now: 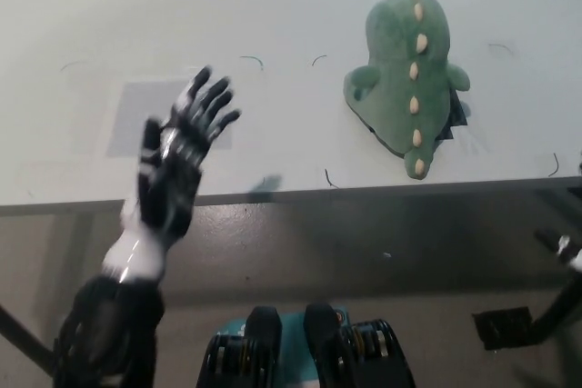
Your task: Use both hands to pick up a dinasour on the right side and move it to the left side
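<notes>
Head view: a green plush dinosaur [411,79] lies flat on the right part of the white desk [273,6], its row of cream spikes running down its back and its tail pointing toward the near edge. A bit of something dark shows under its right side. The left hand [177,165] is raised over the near edge of the desk, left of centre, released with fingers spread and holding nothing; it is well apart from the dinosaur. Its fingertips reach over a grey rectangle [127,115] marked on the desk's left part. The right hand [568,256] is blurred at the picture's right edge, below desk level; whether it is released or clenched cannot be told.
</notes>
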Controlling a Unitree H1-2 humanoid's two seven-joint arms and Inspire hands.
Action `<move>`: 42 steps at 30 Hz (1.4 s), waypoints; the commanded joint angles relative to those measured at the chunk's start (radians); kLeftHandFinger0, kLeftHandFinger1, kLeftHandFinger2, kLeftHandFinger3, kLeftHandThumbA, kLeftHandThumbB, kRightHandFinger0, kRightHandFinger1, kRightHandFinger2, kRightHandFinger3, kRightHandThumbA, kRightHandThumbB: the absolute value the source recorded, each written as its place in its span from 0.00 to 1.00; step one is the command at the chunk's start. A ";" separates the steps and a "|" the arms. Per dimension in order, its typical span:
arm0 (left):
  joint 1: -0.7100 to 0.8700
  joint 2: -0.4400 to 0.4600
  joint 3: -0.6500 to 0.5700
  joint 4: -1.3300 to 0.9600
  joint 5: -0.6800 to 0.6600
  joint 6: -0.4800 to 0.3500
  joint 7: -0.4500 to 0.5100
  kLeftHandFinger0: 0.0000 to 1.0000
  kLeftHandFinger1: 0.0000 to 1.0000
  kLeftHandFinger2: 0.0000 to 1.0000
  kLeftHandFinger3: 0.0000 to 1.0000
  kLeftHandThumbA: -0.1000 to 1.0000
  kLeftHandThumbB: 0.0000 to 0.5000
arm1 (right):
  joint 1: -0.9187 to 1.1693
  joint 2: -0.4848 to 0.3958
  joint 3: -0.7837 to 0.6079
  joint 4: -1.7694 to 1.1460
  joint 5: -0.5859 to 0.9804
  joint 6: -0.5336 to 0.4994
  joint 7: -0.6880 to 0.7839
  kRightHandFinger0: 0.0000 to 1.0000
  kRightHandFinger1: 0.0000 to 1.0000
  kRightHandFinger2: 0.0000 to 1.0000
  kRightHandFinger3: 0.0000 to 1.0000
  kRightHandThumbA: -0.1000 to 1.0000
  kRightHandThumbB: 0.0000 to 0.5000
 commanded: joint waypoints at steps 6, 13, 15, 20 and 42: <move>-0.228 -0.018 -0.029 0.187 0.119 -0.013 0.044 1.00 1.00 1.00 1.00 1.00 0.84 | -0.227 -0.101 -0.030 0.130 -0.027 0.008 -0.017 1.00 1.00 1.00 1.00 1.00 0.34; -0.295 -0.027 -0.046 0.237 0.155 0.014 0.059 1.00 1.00 1.00 1.00 1.00 0.84 | -0.376 -0.122 -0.016 0.197 -0.110 0.071 -0.063 1.00 1.00 1.00 1.00 1.00 0.33; -0.336 -0.034 -0.048 0.269 0.158 0.033 0.062 1.00 1.00 1.00 1.00 1.00 0.80 | -0.436 -0.122 -0.008 0.231 -0.112 0.084 -0.063 1.00 1.00 1.00 1.00 1.00 0.19; -0.440 -0.058 -0.025 0.381 0.130 0.041 0.066 1.00 1.00 1.00 1.00 1.00 0.67 | -0.504 -0.109 0.011 0.280 -0.143 0.105 -0.075 1.00 1.00 1.00 1.00 1.00 0.02; -0.851 -0.131 0.035 1.037 0.137 -0.022 0.180 1.00 1.00 1.00 1.00 1.00 0.54 | -0.854 -0.196 0.131 1.034 -0.250 -0.099 -0.040 1.00 1.00 1.00 1.00 1.00 0.06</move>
